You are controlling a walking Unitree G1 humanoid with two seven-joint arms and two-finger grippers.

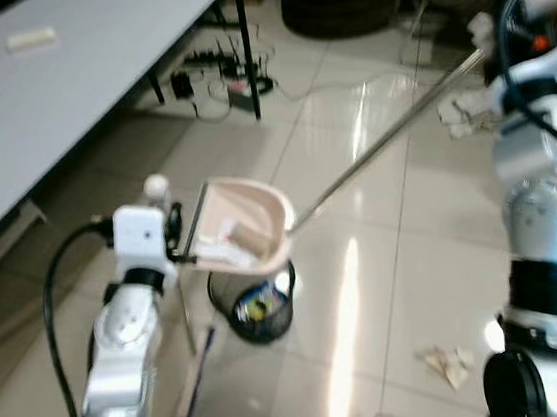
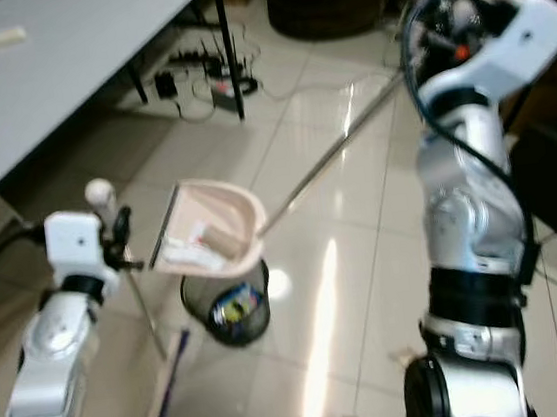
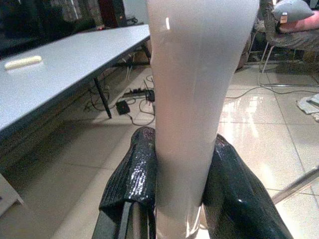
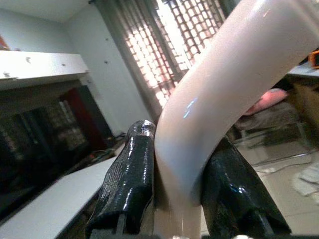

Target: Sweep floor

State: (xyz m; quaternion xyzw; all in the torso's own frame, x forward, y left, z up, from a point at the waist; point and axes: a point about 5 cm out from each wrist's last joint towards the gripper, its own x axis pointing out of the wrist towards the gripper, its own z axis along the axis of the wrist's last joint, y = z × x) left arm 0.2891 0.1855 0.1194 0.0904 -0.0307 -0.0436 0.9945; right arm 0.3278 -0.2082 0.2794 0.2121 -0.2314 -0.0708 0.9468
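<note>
Left gripper [image 3: 174, 199] is clamping both black fingers [image 3: 130, 172] on the pale grip of the broom's handle, with the dustpan tipped above the black mesh bin [image 1: 258, 306]. Right gripper [image 4: 174, 199] is closed the same way on the curved cream grip [image 4: 224, 84] at the top of the long metal handle [image 1: 391, 135], which is running diagonally from the pan up toward the right arm. Debris [image 1: 248, 238] is sitting inside the pan: a tan block and a white scrap. Bin is already holding colourful trash. Broom's head is down by the tiles just beside the bin, under the left arm. Crumpled paper [image 1: 447, 362] is lying on the floor well apart from the pan, near the right arm's base; more white paper [image 1: 464, 112] is lying further back. Grey table [image 1: 34, 95] is standing on the left, with a power strip and cables [image 1: 228, 78] under its leg.
</note>
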